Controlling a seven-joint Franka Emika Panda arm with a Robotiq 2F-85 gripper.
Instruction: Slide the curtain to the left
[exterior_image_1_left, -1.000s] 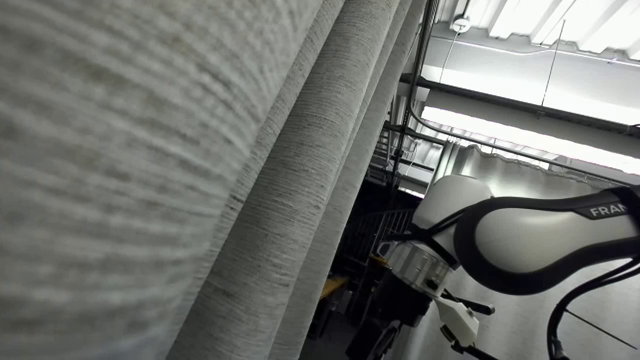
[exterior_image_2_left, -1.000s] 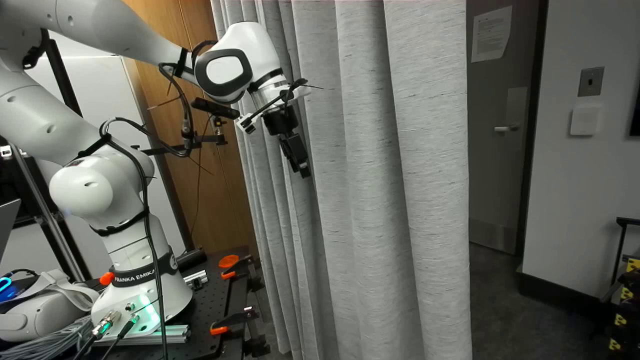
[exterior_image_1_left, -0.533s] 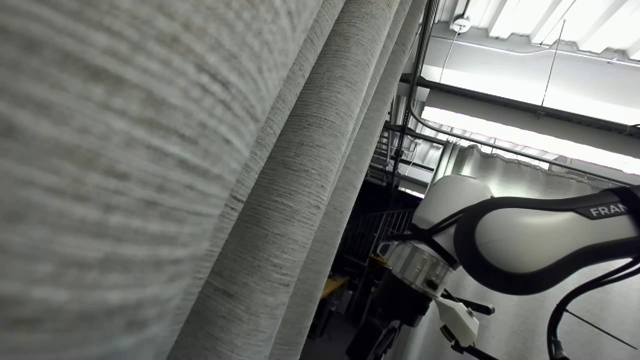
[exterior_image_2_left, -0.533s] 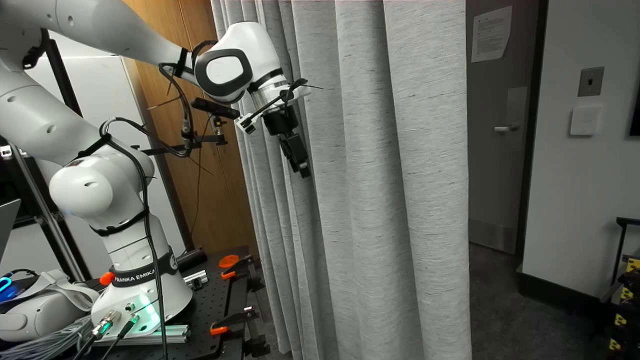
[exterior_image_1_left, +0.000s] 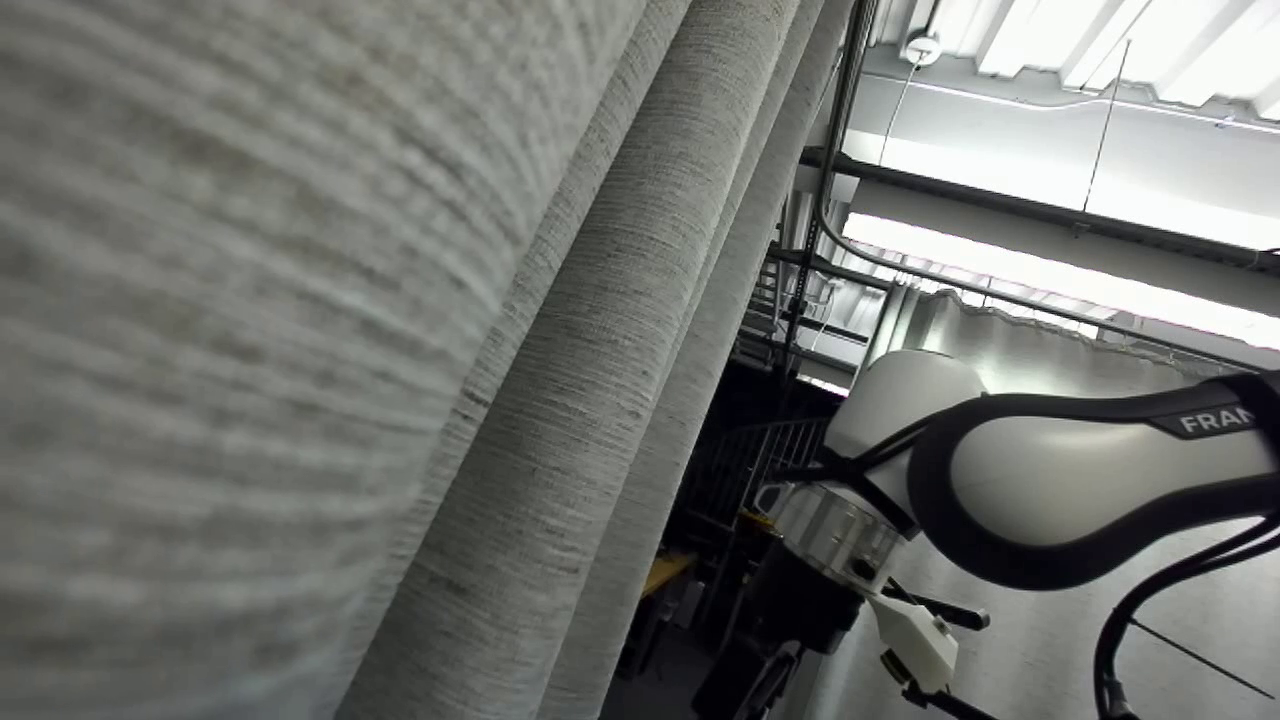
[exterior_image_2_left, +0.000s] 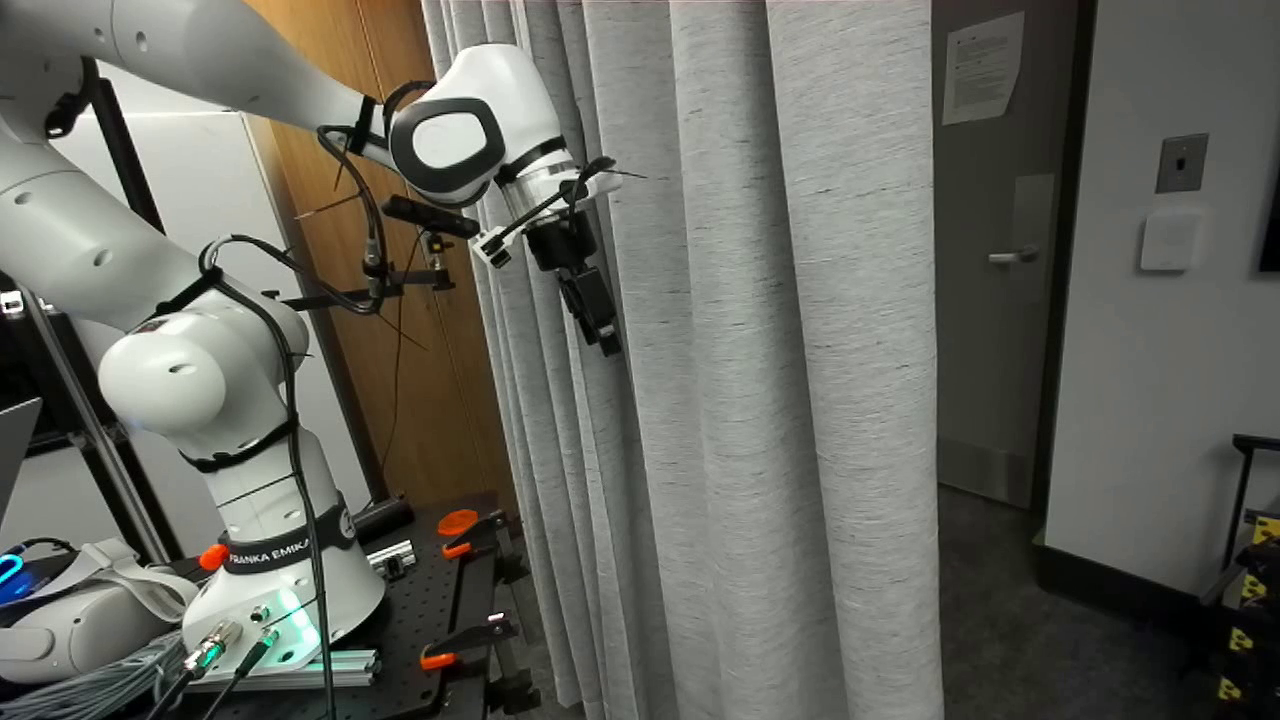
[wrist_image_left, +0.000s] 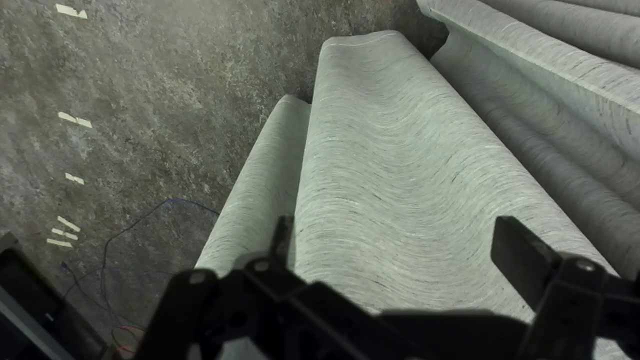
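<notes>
My one gripper (wrist_image_left: 395, 237): two fingers (wrist_image_left: 522, 260) spread wide, clasping nothing. One curtain (exterior_image_2_left: 740, 400) hangs in folds near it in both exterior views, beyond the fingers in the wrist view. One door (exterior_image_2_left: 985, 350) and two clamps (exterior_image_2_left: 472, 637) appear only in an exterior view; at least six pale floor strips (wrist_image_left: 75, 120), only in the wrist view.

In an exterior view: robot base (exterior_image_2_left: 270, 590) — left of curtain (exterior_image_2_left: 760, 400) | door (exterior_image_2_left: 985, 330) — right | fingers (exterior_image_2_left: 607, 335) before curtain
</notes>
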